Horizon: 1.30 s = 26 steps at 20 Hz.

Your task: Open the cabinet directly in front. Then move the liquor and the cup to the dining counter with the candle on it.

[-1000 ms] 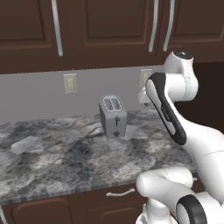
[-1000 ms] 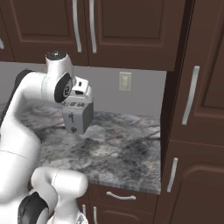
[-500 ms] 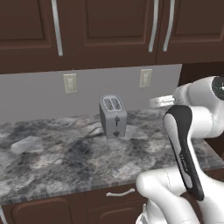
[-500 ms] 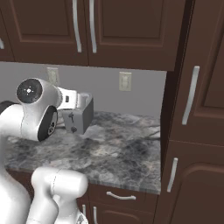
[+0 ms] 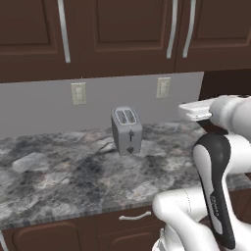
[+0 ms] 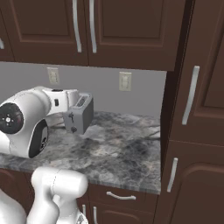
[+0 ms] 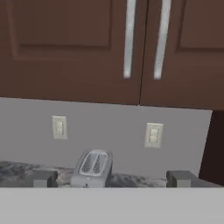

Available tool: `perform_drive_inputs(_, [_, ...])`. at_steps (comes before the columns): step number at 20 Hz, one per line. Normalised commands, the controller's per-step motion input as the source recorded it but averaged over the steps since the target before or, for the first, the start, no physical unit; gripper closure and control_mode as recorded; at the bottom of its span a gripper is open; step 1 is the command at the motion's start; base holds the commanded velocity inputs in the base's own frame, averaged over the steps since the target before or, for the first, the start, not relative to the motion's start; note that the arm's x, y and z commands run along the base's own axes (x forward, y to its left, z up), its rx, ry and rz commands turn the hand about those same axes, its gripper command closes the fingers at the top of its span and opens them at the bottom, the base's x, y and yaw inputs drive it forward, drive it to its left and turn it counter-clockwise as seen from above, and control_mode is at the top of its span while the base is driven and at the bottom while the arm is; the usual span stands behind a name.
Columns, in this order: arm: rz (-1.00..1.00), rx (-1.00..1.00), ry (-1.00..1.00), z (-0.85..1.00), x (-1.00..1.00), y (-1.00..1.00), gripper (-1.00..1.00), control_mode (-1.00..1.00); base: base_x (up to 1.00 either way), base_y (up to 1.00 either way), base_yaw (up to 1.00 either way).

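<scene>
Above the counter, the cabinet (image 5: pixel 122 34) runs across the top of both base views as a row of dark brown wooden doors with raised panels, all shut. Its long, slightly curved silver handles (image 5: pixel 62 29) hang upright, one toward the left and a pair close together right of the middle. In the hand view the same pair of handles (image 7: pixel 129 37) stands on either side of the seam between two closed doors (image 7: pixel 70 48).

Below the cabinet lies a grey wall with two pale wall sockets (image 5: pixel 78 93). Under that is a grey-black marbled counter (image 5: pixel 54 181), and on it, near the middle and close to the wall, stands a small silver toaster (image 5: pixel 127 130) with two slots on top. Beneath the counter's edge is a brown drawer front with a short silver handle (image 5: pixel 135 215).

At the right of the left base view, the white arm (image 5: pixel 215 171) bends up over the counter. In the hand view the gripper (image 7: pixel 111 178) faces the cabinet doors and the toaster; its jaws are spread wide apart with nothing between them.
</scene>
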Motion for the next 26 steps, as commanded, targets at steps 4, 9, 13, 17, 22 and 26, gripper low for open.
perform_drive_inputs(4, [0.0, 0.01, -0.36, 0.39, -0.18, 0.0, -1.0, -1.0, 0.0, 0.0, 0.0])
perform_drive_inputs(9, [0.0, 0.03, -0.3, 0.39, -0.04, 0.0, -1.0, -1.0, 0.0, 0.0, 0.0])
perform_drive_inputs(13, [0.0, 0.07, -0.11, 0.31, 0.0, 0.0, -1.0, -1.0, 0.0, 0.0, 0.0])
perform_drive_inputs(17, [0.0, 0.09, -0.17, 0.44, 0.02, 0.0, -1.0, -1.0, 0.0, 0.0, 0.0])
perform_drive_inputs(22, [0.0, 0.04, -0.18, 0.48, 0.27, 0.0, -1.0, -1.0, 0.0, 0.0, 0.0])
perform_drive_inputs(26, [0.0, 0.0, -0.1, 0.28, 0.53, 0.01, -1.0, -1.0, 0.0, 0.0, 0.0])
